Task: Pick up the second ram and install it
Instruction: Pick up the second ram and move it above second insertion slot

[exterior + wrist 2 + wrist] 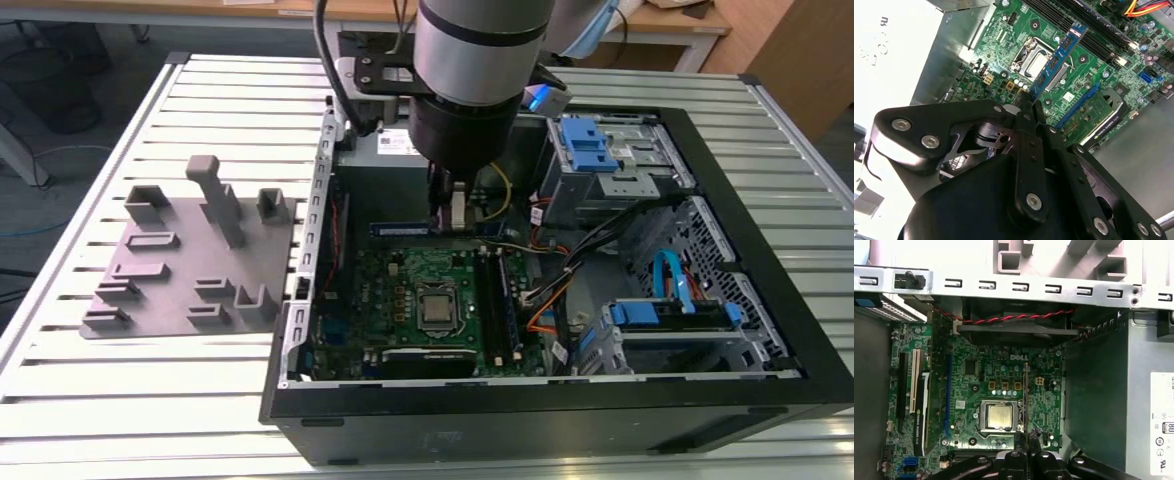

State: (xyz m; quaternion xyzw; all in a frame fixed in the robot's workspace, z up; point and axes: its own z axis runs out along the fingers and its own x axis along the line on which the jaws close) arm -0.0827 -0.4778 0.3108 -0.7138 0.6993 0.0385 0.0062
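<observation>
Ribbed metal table (120,395) carries an open computer case (534,425) lying on its side, and a grey fixture plate (160,270) with upright blocks lies just beside it, at the exterior view's left. Inside the case the green motherboard (400,280) lies flat, with the CPU socket (437,305) near its middle. The robot arm reaches down into the case, and the gripper (454,225) hangs over the far part of the board. In both wrist views the gripper (1029,102) (1029,437) has its fingers pressed together on the second ram (1059,57), partway along it. The stick reaches out on both sides of the fingertips over the motherboard (1004,30), above the CPU socket (1034,60). In the first wrist view the second ram (1026,390) is seen edge-on, as a thin line just beside the CPU socket (999,415). The long black memory slots (1109,37) lie beyond one of its ends, and it sits in none of them.
</observation>
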